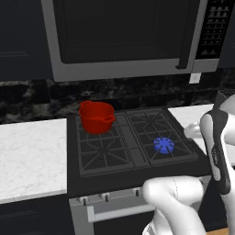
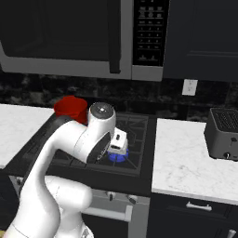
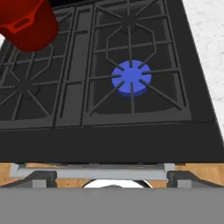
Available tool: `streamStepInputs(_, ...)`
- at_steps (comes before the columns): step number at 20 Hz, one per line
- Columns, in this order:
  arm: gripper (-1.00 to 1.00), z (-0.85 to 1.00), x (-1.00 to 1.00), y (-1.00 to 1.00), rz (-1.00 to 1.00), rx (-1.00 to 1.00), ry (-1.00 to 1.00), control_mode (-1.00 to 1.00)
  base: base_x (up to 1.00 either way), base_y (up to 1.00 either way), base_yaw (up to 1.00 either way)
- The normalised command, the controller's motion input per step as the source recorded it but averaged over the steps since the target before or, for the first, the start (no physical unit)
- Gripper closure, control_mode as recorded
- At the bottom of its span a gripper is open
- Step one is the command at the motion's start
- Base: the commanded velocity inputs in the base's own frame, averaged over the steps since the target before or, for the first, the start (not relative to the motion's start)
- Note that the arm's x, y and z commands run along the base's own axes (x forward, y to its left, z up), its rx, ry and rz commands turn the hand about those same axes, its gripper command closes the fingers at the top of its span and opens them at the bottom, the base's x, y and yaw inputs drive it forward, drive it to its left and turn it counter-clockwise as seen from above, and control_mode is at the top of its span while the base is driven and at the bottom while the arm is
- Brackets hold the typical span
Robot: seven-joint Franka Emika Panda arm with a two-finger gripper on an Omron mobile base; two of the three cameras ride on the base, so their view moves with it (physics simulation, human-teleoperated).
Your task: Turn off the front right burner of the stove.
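In the left base view the stove (image 1: 133,158) is sitting square in the middle under the microwave (image 1: 124,34), and the front right burner (image 1: 164,145) is glowing blue at its near right corner, while a red pot (image 1: 96,116) is standing on the rear left grate; small knobs (image 1: 106,197) are showing along the silver front, partly behind the white arm (image 1: 176,202). Swinging over to the right base view, the arm is arching over the stove and its wrist is covering most of the blue flame, with a sliver peeking out just below; this side is also giving us a toaster (image 2: 224,134) on the white counter (image 2: 186,162) right of the stove and a wall outlet (image 2: 189,86) above that counter. Down in the hand view, the gripper (image 3: 112,180) is hovering over the stove's front edge, its fingertips (image 3: 41,178) sitting well apart, nothing between them, the blue flame straight ahead and the pot off at the far left corner.
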Motion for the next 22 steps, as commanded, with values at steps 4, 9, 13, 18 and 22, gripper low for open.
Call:
streamStepInputs(4, -1.0, -0.88, -0.79, -1.0, 0.14, 0.08, -0.25, -1.0, 0.0, 0.0, 0.0)
streamStepInputs(9, -1.0, -0.8, -0.43, -1.0, 0.38, 0.0, -0.42, -1.0, 0.0, 0.0, 0.0)
streamStepInputs(13, -1.0, -0.82, -0.06, -0.77, 0.39, -0.02, -0.5, -1.0, 0.0, 0.0, 0.0)
streamStepInputs(18, -1.0, -0.95, 0.0, -0.4, 0.42, -0.06, -0.5, -1.0, 0.0, 0.0, 0.0)
streamStepInputs(22, -1.0, -0.71, 0.09, -0.11, 0.24, -0.11, -0.46, -1.0, 0.0, 0.0, 0.0)
